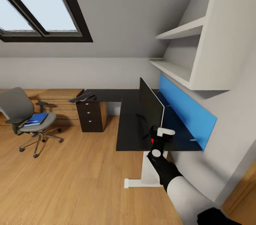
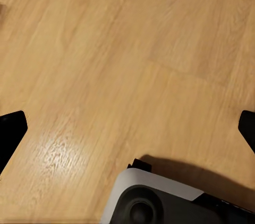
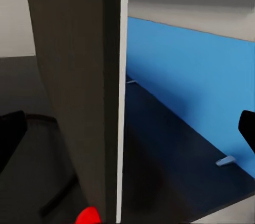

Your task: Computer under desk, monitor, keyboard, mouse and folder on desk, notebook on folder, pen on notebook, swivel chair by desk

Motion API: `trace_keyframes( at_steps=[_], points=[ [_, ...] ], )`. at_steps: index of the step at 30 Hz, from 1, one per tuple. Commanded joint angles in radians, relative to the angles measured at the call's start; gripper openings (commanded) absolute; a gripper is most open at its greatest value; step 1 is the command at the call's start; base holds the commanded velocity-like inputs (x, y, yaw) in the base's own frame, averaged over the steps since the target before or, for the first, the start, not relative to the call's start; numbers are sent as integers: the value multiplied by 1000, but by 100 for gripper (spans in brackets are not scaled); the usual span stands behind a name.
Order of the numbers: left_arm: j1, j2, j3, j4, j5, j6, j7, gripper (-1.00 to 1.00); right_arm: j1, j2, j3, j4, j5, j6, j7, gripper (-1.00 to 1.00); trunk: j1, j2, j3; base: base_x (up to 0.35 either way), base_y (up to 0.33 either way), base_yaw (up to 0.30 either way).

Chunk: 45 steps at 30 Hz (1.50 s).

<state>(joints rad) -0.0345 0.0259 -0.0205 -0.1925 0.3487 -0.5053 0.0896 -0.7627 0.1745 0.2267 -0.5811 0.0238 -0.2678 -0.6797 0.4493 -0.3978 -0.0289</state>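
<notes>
The monitor (image 1: 150,110) stands edge-on on the black desk (image 1: 128,125). My right gripper (image 1: 159,137) is open at its near lower corner, and the monitor's edge (image 3: 121,102) with its red dot (image 3: 88,216) lies between the spread fingers. The keyboard (image 1: 82,97) lies on the desk's far wing above the drawer unit (image 1: 91,115). At the left, away from the desk, the swivel chair (image 1: 21,109) carries the blue folder (image 1: 36,119) on its seat. My left gripper (image 2: 127,128) hangs open over the wood floor. The computer, mouse, notebook and pen are out of view or too small to tell.
A blue wall panel (image 1: 188,111) runs behind the desk, with white shelves (image 1: 181,29) above it. A light-wood chest (image 1: 57,102) stands by the far wall under the skylight (image 1: 35,5). Open floor (image 1: 78,168) lies between chair and desk. My base (image 2: 159,203) shows below the left gripper.
</notes>
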Motion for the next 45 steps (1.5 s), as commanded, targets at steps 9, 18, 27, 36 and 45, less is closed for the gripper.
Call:
trace_keyframes(
  at_steps=[9, 18, 27, 36, 45],
  points=[
    [-1, 0, -1, 1, -2, -2, 7, 100, -1, 0, 52, 2, 2, -12, -7, 100, 1, -2, 7, 0, -2, 195],
    [-1, 0, -1, 1, -2, -2, 7, 100, -1, 0, 60, 2, 2, -26, -9, 100, 1, -2, 9, 0, 0, 43],
    [-1, 0, -1, 1, -2, -3, 7, 100, -1, 0, 66, 2, 2, -27, -8, 100, 1, -2, 9, 0, 0, 1],
    [-1, 0, -1, 1, -2, -4, 7, 100, -1, 0, 65, -1, 4, -30, -14, 100, 1, -2, 9, 0, -117, 0],
    [-1, 1, 1, 1, -1, -4, 8, 100, -1, 0, 64, 2, 2, -31, -9, 100, 1, -2, 9, 0, -145, 0]
  ],
)
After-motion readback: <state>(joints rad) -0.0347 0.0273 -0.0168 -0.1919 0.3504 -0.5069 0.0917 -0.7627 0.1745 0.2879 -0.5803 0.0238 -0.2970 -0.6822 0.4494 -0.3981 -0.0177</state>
